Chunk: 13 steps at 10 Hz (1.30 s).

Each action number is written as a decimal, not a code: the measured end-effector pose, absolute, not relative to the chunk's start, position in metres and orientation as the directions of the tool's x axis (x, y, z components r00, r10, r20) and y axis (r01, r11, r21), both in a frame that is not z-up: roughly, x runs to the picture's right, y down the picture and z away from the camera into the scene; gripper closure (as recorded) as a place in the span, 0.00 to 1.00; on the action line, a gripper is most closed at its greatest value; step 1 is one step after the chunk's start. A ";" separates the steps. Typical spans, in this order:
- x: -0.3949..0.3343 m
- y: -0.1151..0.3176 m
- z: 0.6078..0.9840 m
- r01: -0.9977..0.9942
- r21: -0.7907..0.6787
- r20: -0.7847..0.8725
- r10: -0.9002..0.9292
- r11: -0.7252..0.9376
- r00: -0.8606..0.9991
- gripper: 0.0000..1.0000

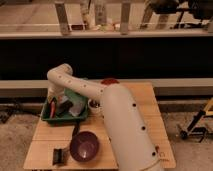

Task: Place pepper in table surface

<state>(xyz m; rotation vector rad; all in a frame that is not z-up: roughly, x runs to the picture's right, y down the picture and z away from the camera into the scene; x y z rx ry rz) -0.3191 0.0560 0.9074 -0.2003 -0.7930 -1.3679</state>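
The pepper (52, 107) is a slim red-orange sliver lying at the left end of the green tray (65, 119). My gripper (54, 98) hangs from the white arm's bent wrist, down inside the tray's left part, right above the pepper; whether it touches the pepper does not show. The table surface (150, 116) is a light tan slatted top under the tray and the arm. The big white arm covers the table's middle.
The tray also holds a black item (64, 109) and a pale packet (78, 104). A purple bowl (84, 146) and a small dark object (60, 156) sit at the table's front left. A red thing (110, 80) shows behind the arm. A dark wall and rails stand behind.
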 end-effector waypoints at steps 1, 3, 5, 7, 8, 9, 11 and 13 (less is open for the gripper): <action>-0.318 0.058 0.910 0.922 0.314 0.610 -0.793 0.227 -0.012 0.54; -0.313 0.062 0.914 0.922 0.315 0.612 -0.791 0.224 -0.017 0.54; -0.309 0.065 0.916 0.922 0.318 0.611 -0.791 0.220 -0.022 0.54; -0.308 0.069 0.918 0.921 0.326 0.610 -0.792 0.214 -0.032 0.54; -0.309 0.070 0.918 0.920 0.330 0.610 -0.791 0.210 -0.038 0.54; -0.309 0.071 0.918 0.920 0.333 0.610 -0.791 0.207 -0.043 0.54; -0.313 0.071 0.917 0.918 0.340 0.612 -0.790 0.203 -0.052 0.54; -0.318 0.070 0.912 0.915 0.351 0.609 -0.791 0.198 -0.062 0.54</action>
